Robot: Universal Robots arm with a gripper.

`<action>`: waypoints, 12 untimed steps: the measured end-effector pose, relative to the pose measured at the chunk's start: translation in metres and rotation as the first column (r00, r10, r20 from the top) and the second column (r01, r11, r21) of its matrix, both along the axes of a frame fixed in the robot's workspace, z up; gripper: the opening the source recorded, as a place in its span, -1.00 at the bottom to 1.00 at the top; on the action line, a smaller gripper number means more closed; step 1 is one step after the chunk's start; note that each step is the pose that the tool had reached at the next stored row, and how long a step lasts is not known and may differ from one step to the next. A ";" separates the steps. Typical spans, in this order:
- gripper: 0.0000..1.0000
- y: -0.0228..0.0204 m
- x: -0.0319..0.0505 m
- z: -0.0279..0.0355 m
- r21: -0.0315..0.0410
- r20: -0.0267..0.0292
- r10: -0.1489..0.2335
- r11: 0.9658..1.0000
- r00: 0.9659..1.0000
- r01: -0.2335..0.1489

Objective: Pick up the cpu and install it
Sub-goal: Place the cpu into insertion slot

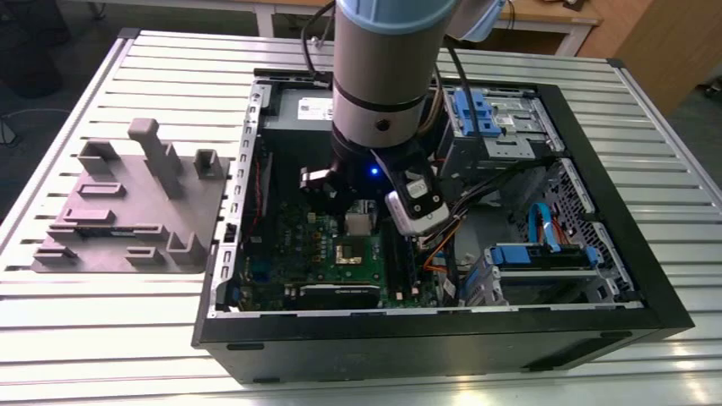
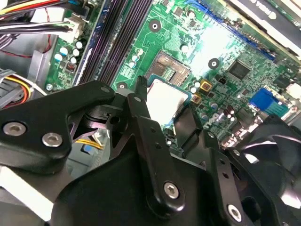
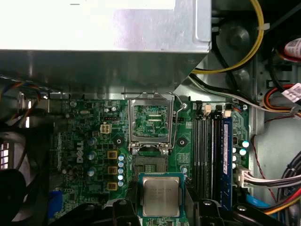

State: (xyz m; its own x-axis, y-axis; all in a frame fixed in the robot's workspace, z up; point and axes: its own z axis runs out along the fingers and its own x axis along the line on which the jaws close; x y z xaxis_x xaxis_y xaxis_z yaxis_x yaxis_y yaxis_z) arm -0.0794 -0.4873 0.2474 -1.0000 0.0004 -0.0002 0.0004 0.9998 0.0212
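The cpu (image 3: 161,197), a small square chip with a shiny silver top, sits between the black fingers (image 3: 126,207) of my gripper (image 3: 161,209), which is shut on it. It hangs just above the green motherboard (image 3: 84,141), close beside the open socket (image 3: 150,163). The socket's metal frame (image 3: 150,123) stands flipped up behind it. In the second wrist view the cpu (image 2: 162,96) shows pale between the finger links, with the socket (image 2: 170,68) right beyond it. In the exterior view the gripper (image 1: 357,207) is lowered inside the open computer case (image 1: 609,220), over the motherboard (image 1: 338,254).
A grey plastic fixture block (image 1: 130,211) lies on the slatted table (image 1: 113,338) at the exterior view's left. Inside the case are the silver power supply (image 3: 103,37), memory slots (image 3: 211,155), a black fan (image 3: 14,188), cable bundles (image 3: 277,183) and blue drive bays (image 1: 542,254).
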 end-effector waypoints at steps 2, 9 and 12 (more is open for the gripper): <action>-0.05 -0.0008 -0.0002 -0.0037 0.000 0.000 0.000 1.000 1.000 0.000; -0.05 -0.0016 -0.0011 -0.0112 0.000 0.000 0.000 1.000 1.000 0.000; -0.05 -0.0016 -0.0019 -0.0118 0.000 0.000 0.000 1.000 1.000 0.000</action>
State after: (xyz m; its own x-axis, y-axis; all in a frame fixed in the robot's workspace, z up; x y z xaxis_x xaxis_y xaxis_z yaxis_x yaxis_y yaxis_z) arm -0.0813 -0.4889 0.2356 -1.0000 0.0006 -0.0003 0.0006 0.9998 0.0213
